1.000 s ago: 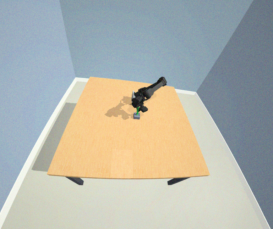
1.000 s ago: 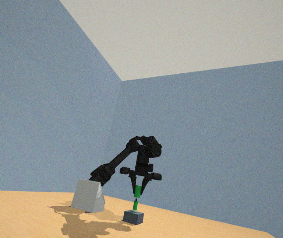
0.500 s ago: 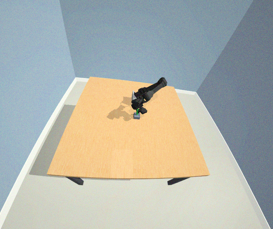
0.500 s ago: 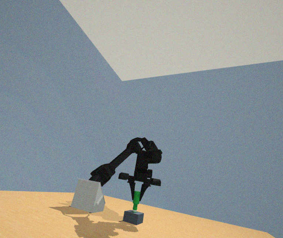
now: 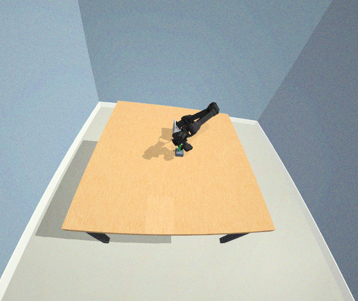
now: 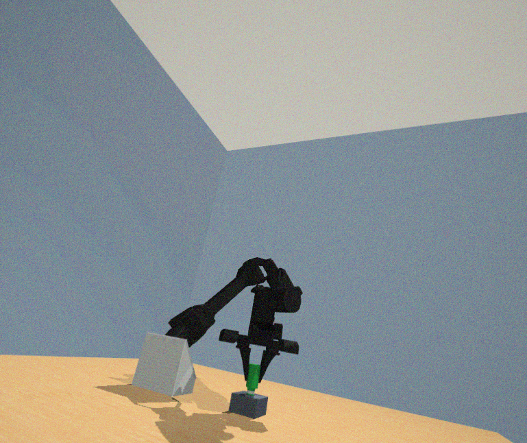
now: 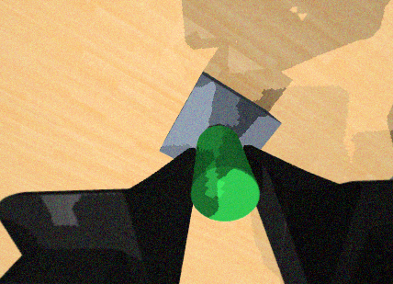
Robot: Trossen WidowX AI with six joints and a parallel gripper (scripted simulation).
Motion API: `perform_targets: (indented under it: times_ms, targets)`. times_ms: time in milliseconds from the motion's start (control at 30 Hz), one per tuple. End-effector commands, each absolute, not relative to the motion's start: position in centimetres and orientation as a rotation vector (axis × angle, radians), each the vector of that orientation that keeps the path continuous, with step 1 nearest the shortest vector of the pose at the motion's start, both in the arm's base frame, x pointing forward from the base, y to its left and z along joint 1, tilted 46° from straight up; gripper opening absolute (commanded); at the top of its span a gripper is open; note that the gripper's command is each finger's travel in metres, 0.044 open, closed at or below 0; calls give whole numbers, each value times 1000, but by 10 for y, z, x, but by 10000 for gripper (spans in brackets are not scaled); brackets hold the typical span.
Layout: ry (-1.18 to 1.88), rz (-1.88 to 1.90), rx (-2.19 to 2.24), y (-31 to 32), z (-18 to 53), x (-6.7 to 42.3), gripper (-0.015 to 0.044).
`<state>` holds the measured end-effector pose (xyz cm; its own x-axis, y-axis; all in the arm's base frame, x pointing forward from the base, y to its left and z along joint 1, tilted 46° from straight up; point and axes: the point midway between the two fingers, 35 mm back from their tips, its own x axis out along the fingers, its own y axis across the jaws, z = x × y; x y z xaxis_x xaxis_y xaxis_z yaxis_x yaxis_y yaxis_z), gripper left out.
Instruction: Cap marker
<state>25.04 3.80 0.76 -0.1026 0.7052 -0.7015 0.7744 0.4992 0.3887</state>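
Note:
My gripper (image 6: 253, 377) (image 7: 219, 153) (image 5: 180, 147) is shut on the green cap (image 6: 253, 374) (image 7: 223, 177) (image 5: 180, 147) and holds it upright, straight over the grey holder block (image 6: 248, 404) (image 7: 204, 114) (image 5: 179, 154). The cap sits low on the marker; only a short green bit of the marker (image 6: 250, 392) shows between the cap's lower end and the block. In the wrist view the cap hides the marker fully.
A grey wedge-shaped object (image 6: 164, 364) (image 5: 175, 126) stands just behind and left of the block. The wooden table (image 5: 159, 194) (image 6: 54, 410) spreads wide around the block, with its edges far off.

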Motion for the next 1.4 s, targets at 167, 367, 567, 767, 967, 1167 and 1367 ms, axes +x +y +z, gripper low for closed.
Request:
perform_targets:
  times_ms: [167,367,567,767,967,1167,1367]
  targets:
    - [1837,-96,1236,39,7,250,26]
    - [1837,-96,1236,39,7,250,184]
    - [1837,-96,1236,39,7,250,341]
    - [1837,-97,1236,37,9,250,440]
    - [1837,-99,1235,-13,57,257,440]
    - [1827,-40,1191,-15,59,257,387]
    - [1677,452,786,-11,54,254,230]
